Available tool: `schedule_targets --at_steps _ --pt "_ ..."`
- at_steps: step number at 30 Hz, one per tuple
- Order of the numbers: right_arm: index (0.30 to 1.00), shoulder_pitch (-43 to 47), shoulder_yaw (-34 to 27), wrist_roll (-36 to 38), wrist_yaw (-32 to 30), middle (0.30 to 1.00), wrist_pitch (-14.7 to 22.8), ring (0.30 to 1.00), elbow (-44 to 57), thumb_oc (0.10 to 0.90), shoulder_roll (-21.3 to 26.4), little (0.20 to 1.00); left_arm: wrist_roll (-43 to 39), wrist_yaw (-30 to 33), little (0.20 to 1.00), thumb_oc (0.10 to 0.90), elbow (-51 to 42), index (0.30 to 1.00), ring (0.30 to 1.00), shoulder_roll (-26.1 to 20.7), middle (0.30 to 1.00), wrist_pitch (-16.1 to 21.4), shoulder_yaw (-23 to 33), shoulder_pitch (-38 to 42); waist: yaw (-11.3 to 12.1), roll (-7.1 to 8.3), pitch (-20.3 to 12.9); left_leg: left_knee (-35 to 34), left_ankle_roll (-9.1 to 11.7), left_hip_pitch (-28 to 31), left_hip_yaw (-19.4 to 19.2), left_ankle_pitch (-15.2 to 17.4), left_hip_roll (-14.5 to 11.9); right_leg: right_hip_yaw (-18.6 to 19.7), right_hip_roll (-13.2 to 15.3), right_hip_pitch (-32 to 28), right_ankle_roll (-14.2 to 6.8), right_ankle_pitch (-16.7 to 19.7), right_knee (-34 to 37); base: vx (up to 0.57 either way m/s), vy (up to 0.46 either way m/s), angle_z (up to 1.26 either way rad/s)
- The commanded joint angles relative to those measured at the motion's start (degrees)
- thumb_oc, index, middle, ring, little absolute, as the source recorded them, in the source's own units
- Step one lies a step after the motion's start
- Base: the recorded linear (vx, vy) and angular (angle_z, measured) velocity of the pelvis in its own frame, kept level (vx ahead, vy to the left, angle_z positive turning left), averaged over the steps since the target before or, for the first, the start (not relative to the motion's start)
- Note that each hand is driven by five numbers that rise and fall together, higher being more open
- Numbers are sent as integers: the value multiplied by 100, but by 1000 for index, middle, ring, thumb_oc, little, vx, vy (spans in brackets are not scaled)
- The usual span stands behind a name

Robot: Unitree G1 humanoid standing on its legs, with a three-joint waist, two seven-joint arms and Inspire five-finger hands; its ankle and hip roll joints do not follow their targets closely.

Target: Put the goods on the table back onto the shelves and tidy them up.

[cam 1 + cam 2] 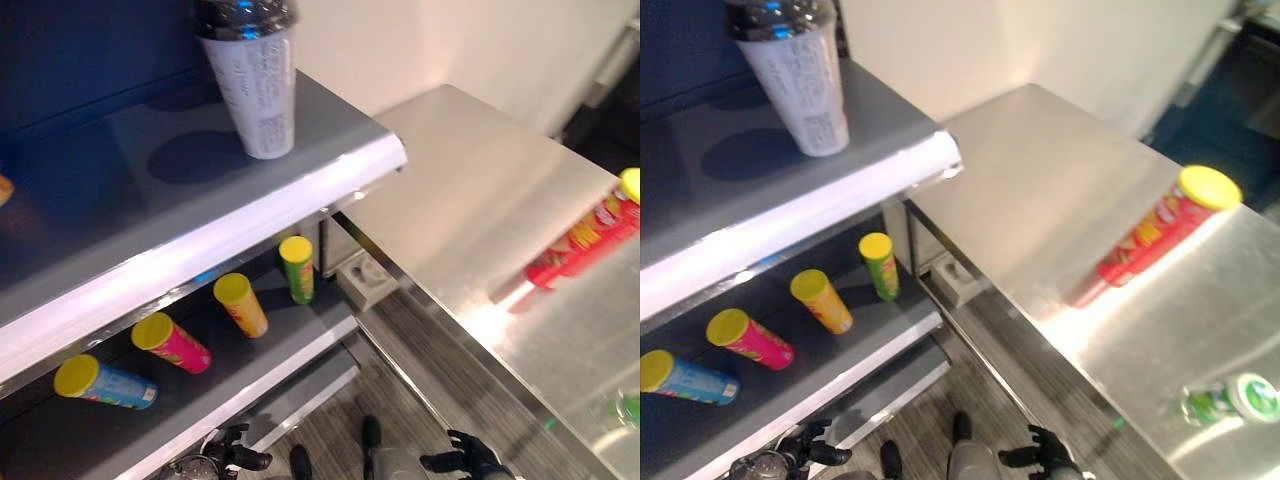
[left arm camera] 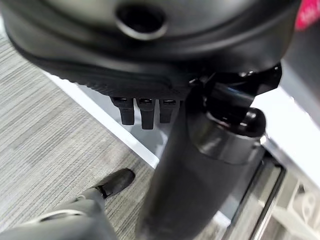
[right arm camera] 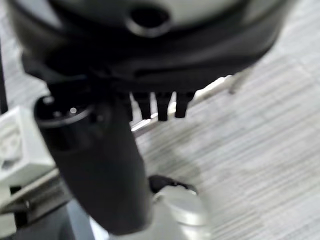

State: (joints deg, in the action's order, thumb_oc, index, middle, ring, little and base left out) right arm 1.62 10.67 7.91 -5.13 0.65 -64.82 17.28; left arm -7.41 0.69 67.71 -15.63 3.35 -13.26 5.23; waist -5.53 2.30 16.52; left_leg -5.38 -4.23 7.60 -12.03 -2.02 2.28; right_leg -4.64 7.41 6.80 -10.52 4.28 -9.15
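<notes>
**Red chip can stands on the table, both hands low and empty**

The red chip can (image 1: 1160, 232) with its yellow lid stands upright on the steel table (image 1: 1040, 170), at about three o'clock in the head views. Its long axis runs from the base at seven o'clock to the lid at one o'clock. A second item, a green-and-white container (image 1: 1230, 398), lies on the same table toward five o'clock, near the edge of the picture; what it is cannot be told.

The right hand (image 1: 465, 460) hangs at the bottom of the view, below the table's front edge, so the red can stands up and to the right of it, well apart. The left hand (image 1: 228, 450) hangs below the shelf front at about seven o'clock, farther from the table. Judging by this, the right arm is the nearer one for the can. Both hands have relaxed, loosely spread fingers and hold nothing.

On the lower shelf (image 1: 300, 345) four yellow-lidded cans stand upright: blue (image 1: 105, 383), pink (image 1: 172, 342), orange-yellow (image 1: 241, 304) and green (image 1: 297, 268). A lidded white cup (image 1: 255, 85) stands upright on the upper shelf (image 1: 330, 130).

The labels carry print, but none is legible here.
</notes>
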Motion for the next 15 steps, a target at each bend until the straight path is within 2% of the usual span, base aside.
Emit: schedule_targets --at_steps 1,2,3,6,7,8,9,10,12,15 --pt "900 -88 56 -153 -46 900 59 900 41 800 216 900 203 6 900 800 15 900 900 -153 900 52 1 18 192 -167 -85 145 252 -211 247 442 -235 -387 344 173 165 -92 -385 -154 -25 -18" --pt "900 -121 27 -197 -24 900 46 900 -69 800 204 900 183 1 900 800 35 900 900 -210 900 38 48 47 294 -176 -160 184 264 -358 122 400 -364 -553 612 -4 184 -193 -588 -127 -25 -47" --pt "900 -119 27 -197 -24 900 46 900 -69 800 203 900 183 1 900 800 35 900 900 -211 900 38 48 48 296 -176 -174 191 264 -381 120 395 -366 -553 608 10 187 -176 -573 -123 -45 -53" --pt "900 -160 -85 -216 -2 900 26 900 -221 800 187 900 159 -13 900 800 60 900 900 -269 900 23 104 38 427 -123 -324 288 327 -557 -103 378 -548 -824 1079 -392 135 -164 -735 -101 -82 -54" --pt "900 -169 -125 -214 1 900 26 900 -241 800 184 900 154 -15 900 800 71 900 900 -290 900 24 127 22 458 -92 -393 328 354 -650 -176 348 -601 -884 1213 -523 90 -74 -749 -142 -174 -28" --pt "900 -189 -143 -240 25 900 8 900 -268 800 176 900 123 -18 900 800 81 900 900 -323 900 21 151 -13 533 2 -538 386 401 -800 -306 293 -685 -968 1416 -744 -1 191 -682 -135 -199 -41" --pt "900 -207 -151 -253 34 900 5 900 -292 800 171 900 120 -24 900 800 84 900 900 -342 900 15 170 -33 580 73 -618 391 421 -854 -361 272 -698 -981 1493 -829 -76 396 -620 -141 -292 -62" --pt "900 -231 -154 -245 41 900 -7 900 -306 800 161 900 120 -19 900 800 103 900 900 -363 900 12 191 -62 651 215 -738 410 468 -950 -433 229 -711 -910 1521 -1031 -204 659 -387 -121 -282 -63" --pt "900 -191 -145 -165 35 900 -9 900 -304 800 155 900 79 21 900 800 155 900 900 -411 900 -2 190 -21 676 354 -768 473 561 -1096 -474 163 -763 -780 1342 -1115 -283 493 173 -101 -254 -67" --pt "900 -145 -10 -228 65 900 -12 900 -245 800 117 900 33 41 900 800 121 900 900 -404 900 36 247 4 769 425 -825 604 727 -1250 -488 10 -951 -889 1086 -1283 -334 -39 893 -89 -223 -41"
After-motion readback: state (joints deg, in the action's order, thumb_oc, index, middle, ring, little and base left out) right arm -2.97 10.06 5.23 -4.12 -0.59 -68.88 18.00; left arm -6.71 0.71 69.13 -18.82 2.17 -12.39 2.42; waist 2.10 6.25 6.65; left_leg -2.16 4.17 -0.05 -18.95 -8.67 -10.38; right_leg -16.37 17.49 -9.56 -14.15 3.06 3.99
